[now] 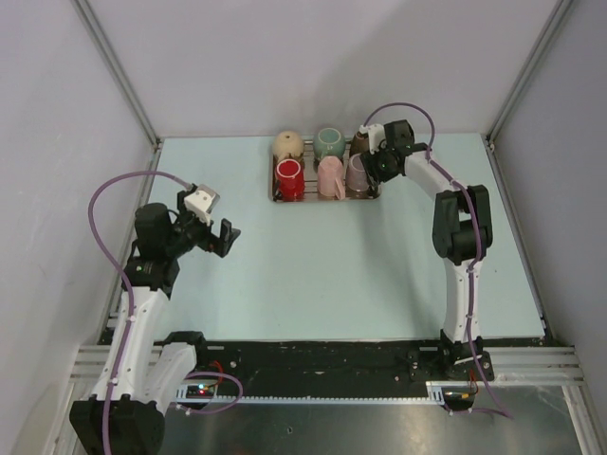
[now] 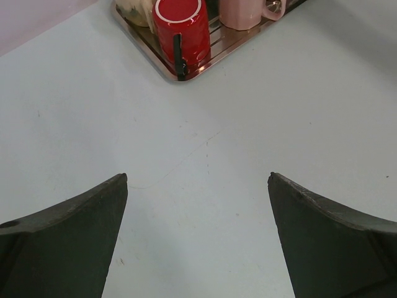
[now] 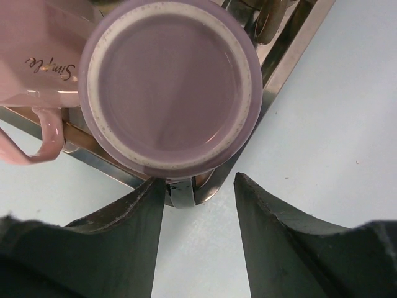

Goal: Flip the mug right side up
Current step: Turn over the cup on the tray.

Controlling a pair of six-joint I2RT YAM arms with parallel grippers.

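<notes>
A mauve mug (image 1: 358,173) stands bottom up at the front right corner of the metal tray (image 1: 322,198). The right wrist view looks straight down on its pale-ringed base (image 3: 167,84), with its dark handle (image 3: 182,194) sticking out toward me. My right gripper (image 3: 200,180) (image 1: 373,163) hovers at that mug, jaws apart either side of the handle. The left finger (image 3: 133,230) is close beside the handle; the right finger (image 3: 279,230) stands clear of it. My left gripper (image 1: 228,237) (image 2: 198,177) is wide open over bare table, well left of the tray.
The tray (image 2: 155,56) also holds a red mug (image 1: 289,178), a pink mug (image 1: 330,175) touching the mauve one, a teal mug (image 1: 330,142), a beige one (image 1: 287,144) and a brown one (image 1: 360,142). White walls enclose the pale blue table (image 1: 332,275).
</notes>
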